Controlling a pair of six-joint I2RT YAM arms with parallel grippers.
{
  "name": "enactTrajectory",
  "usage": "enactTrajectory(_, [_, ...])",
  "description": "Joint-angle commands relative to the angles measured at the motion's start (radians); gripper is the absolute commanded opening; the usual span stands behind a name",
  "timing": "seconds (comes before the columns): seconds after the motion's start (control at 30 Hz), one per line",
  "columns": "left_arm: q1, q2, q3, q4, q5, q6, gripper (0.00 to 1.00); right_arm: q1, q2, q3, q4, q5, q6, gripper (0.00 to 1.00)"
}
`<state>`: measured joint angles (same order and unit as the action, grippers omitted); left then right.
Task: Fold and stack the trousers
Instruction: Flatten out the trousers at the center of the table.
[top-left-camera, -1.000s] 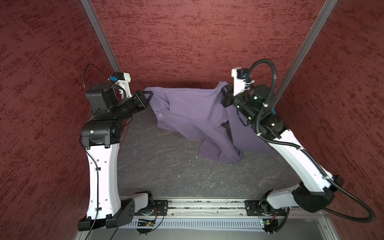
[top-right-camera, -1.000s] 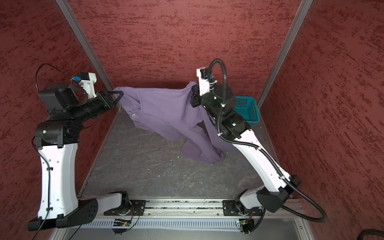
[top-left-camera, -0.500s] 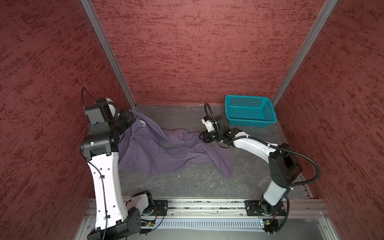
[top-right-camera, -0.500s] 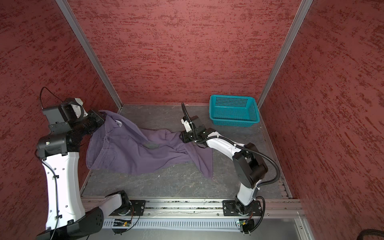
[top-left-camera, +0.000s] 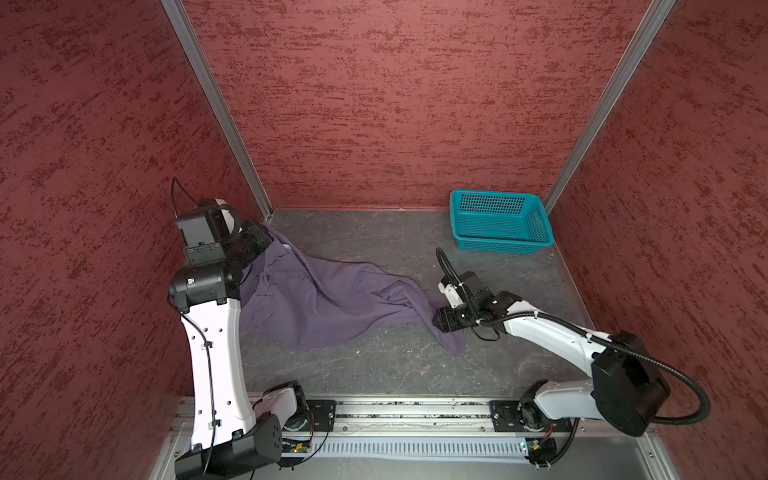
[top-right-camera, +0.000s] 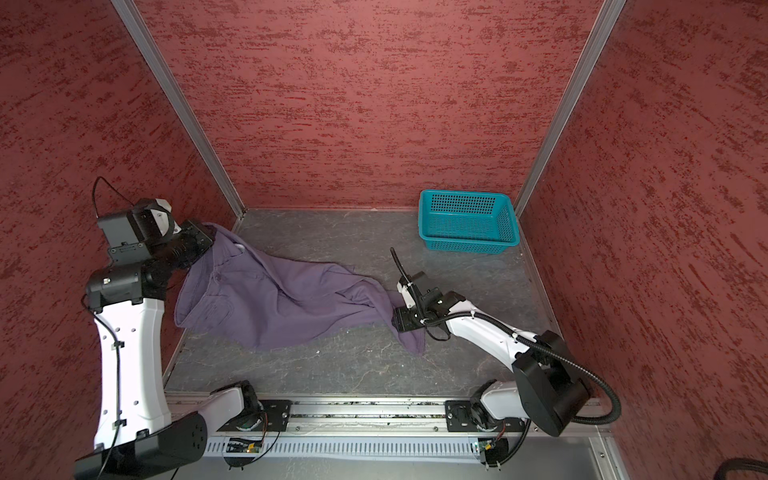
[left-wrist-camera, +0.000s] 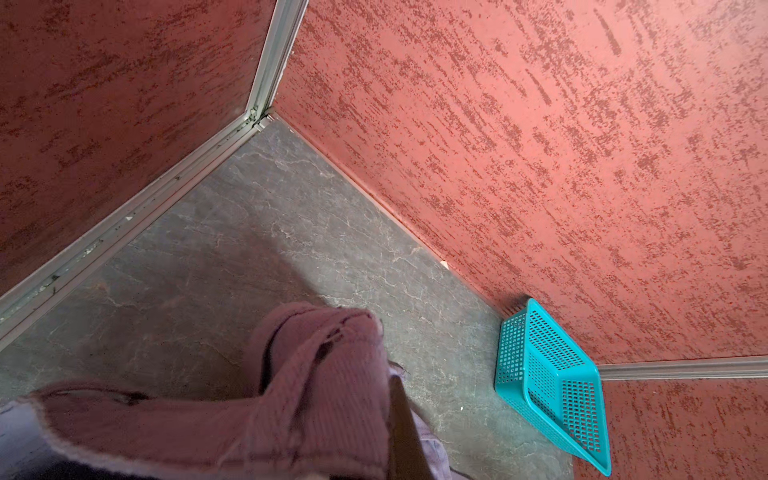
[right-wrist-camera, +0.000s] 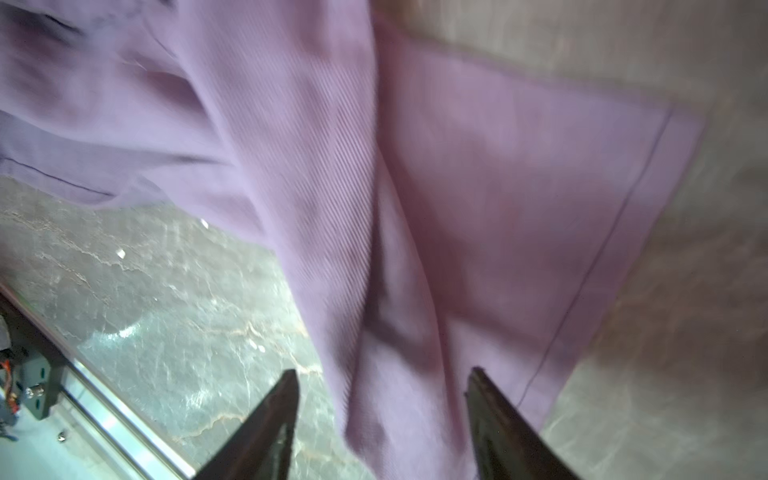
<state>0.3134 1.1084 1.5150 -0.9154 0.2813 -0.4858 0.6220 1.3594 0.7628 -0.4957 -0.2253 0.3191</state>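
Grey stone-look floor (top-left-camera: 374, 374) boxed in by red textured walls (top-left-camera: 395, 104). At far-left corner, left gripper (top-left-camera: 268, 240) clamped shut on waistband of trousers (top-left-camera: 316, 299), held well off floor. Soft ribbed purple cloth, rumpled, long axis running rightward across mid-floor to leg hem. At that hem, right gripper (top-left-camera: 439, 322), fingers (right-wrist-camera: 270, 424) spread apart, cloth lying between and ahead, nothing pinched; nearer arm for leg end. Far-right corner: teal perforated plastic basket (top-left-camera: 498, 246), well apart. Likely next: regrip hem, pull straight.
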Motion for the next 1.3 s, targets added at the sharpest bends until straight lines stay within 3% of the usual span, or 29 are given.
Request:
enactTrajectory(0.0, [0.005,0.005,-0.002,0.073,0.039,-0.014,0.00,0.003,0.016,-0.028,0.076,-0.071,0.060,0.71])
enactTrajectory(0.17, [0.005,0.009,-0.001,0.061,0.046,-0.007,0.00,0.013,0.087,-0.046,0.179,-0.119,0.075,0.71])
enactTrajectory(0.23, [0.006,0.010,-0.002,0.053,0.040,-0.002,0.00,0.017,0.128,-0.046,0.200,-0.120,0.073,0.64])
enactTrajectory(0.27, [0.006,0.011,-0.006,0.050,0.040,0.000,0.00,0.018,0.139,-0.045,0.206,-0.110,0.072,0.58])
enactTrajectory(0.37, [0.005,0.014,-0.012,0.050,0.046,-0.005,0.00,0.018,0.118,-0.030,0.189,-0.041,0.073,0.25])
enactTrajectory(0.5, [0.005,0.034,0.036,0.058,0.064,-0.014,0.00,-0.016,-0.034,0.042,0.051,0.146,0.066,0.02])
enactTrajectory(0.7, [-0.019,0.108,0.212,0.065,0.187,-0.055,0.00,-0.162,-0.339,0.273,-0.197,0.543,0.086,0.00])
enactTrajectory(0.8, [-0.019,0.101,0.262,0.069,0.175,-0.060,0.00,-0.235,-0.445,0.377,-0.271,0.687,0.085,0.00])
enactTrajectory(0.97, [0.003,0.094,0.283,0.040,0.111,-0.056,0.00,-0.299,-0.502,0.509,-0.345,0.935,0.068,0.00])
enactTrajectory(1.13, [0.027,0.113,0.196,0.073,0.123,-0.073,0.00,-0.374,-0.487,0.508,-0.254,1.002,-0.020,0.00])
enactTrajectory(1.27, [0.058,0.190,0.121,0.133,0.114,-0.081,0.00,-0.511,-0.387,0.449,-0.216,0.925,-0.043,0.00])
